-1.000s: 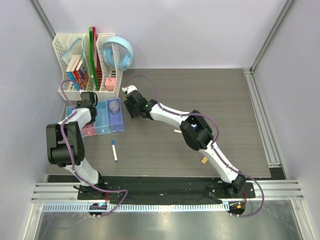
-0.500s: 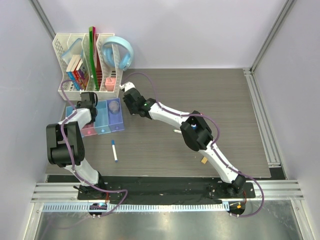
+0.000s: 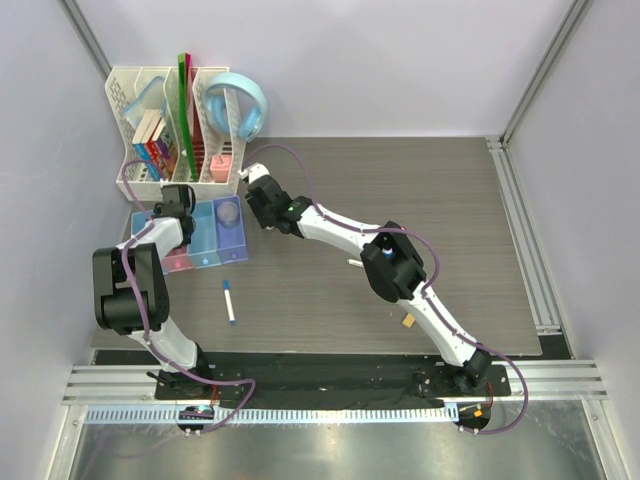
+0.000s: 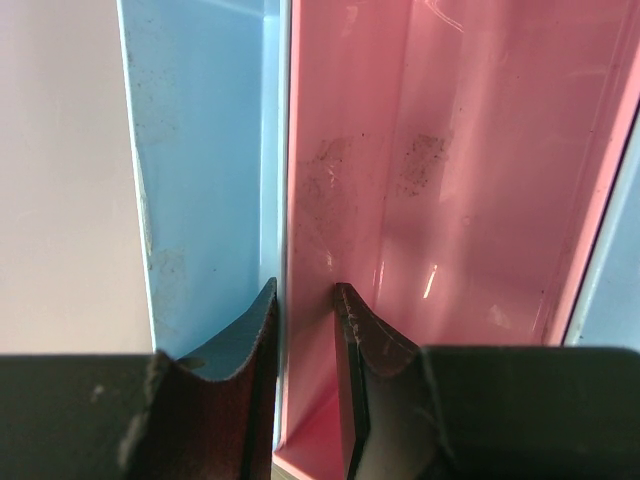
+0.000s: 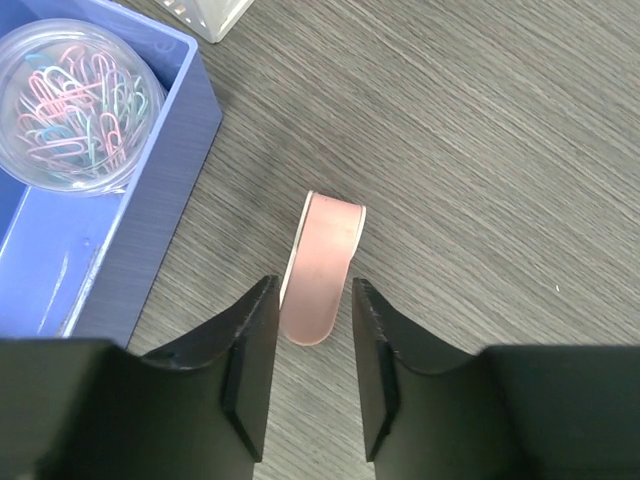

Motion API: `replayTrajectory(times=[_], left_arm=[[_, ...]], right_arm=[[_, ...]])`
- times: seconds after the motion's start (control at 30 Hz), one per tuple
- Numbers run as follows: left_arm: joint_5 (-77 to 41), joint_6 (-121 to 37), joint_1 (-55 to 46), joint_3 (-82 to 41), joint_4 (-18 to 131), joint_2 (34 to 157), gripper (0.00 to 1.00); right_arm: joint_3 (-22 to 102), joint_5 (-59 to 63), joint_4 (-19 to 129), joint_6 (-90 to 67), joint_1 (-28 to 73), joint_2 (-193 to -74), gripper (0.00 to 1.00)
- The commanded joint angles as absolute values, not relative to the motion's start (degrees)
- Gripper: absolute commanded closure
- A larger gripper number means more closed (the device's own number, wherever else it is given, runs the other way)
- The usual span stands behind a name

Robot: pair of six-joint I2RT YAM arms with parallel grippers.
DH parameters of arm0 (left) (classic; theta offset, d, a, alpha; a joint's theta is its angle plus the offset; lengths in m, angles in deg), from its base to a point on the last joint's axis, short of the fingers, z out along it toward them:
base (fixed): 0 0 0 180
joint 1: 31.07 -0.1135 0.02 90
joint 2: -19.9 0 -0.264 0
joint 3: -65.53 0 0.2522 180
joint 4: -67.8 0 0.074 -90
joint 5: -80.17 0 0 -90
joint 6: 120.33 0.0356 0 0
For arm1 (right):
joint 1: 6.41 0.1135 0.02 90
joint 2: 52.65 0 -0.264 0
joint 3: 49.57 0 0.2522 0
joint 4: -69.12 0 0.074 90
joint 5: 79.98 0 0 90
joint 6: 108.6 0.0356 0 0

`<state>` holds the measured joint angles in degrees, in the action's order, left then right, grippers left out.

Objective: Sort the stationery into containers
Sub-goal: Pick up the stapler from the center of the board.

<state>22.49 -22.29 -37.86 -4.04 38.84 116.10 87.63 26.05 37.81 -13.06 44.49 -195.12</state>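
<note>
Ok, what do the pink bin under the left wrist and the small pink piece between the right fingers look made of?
Translucent pink rectangular bin: glossy hard plastic, judging by light through its walls and sharp glints; scuffed. Small pink rounded piece: matte, thin white edge, probably an eraser's rubber or soft plastic; unclear which.

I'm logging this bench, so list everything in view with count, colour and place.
containers: four, blue, pink, blue, purple, joined row at left
paper-clip jar: one, clear, in the purple one
marker: one, white, blue cap, near the row
pen: one, white, mid-table
tan eraser: one, near front edge
pink eraser: one, beside the purple one
organizer: one, white, back left
books: several, mixed colours, in organizer
book or folder: one, green, in organizer
headphones: one, light blue, on organizer
left gripper: one, black, astride blue-pink wall
right gripper: one, black, open around pink eraser
</note>
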Motion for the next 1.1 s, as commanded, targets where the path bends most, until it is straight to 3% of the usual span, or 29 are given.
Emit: replayTrajectory(times=[0.0, 0.3, 0.57, 1.07], left_arm=[[19.62, -23.12, -38.98, -0.79, 38.04, 118.78, 0.77], [19.44, -22.51, -39.42, -0.79, 37.96, 118.43, 0.77], [19.09, -22.33, -39.51, -0.96, 38.13, 118.78, 0.77], [17.33, -24.09, -37.93, -4.48, 37.25, 122.47, 0.80]], right_arm=[[88.56, 27.16, 40.06, -14.03, 44.83, -195.47, 0.57], [89.26, 27.60, 40.33, -13.86, 44.66, -197.05, 0.58], [89.70, 27.86, 40.24, -14.56, 44.66, -196.18, 0.84], [85.57, 26.37, 38.66, -18.34, 44.83, -183.79, 0.87]])
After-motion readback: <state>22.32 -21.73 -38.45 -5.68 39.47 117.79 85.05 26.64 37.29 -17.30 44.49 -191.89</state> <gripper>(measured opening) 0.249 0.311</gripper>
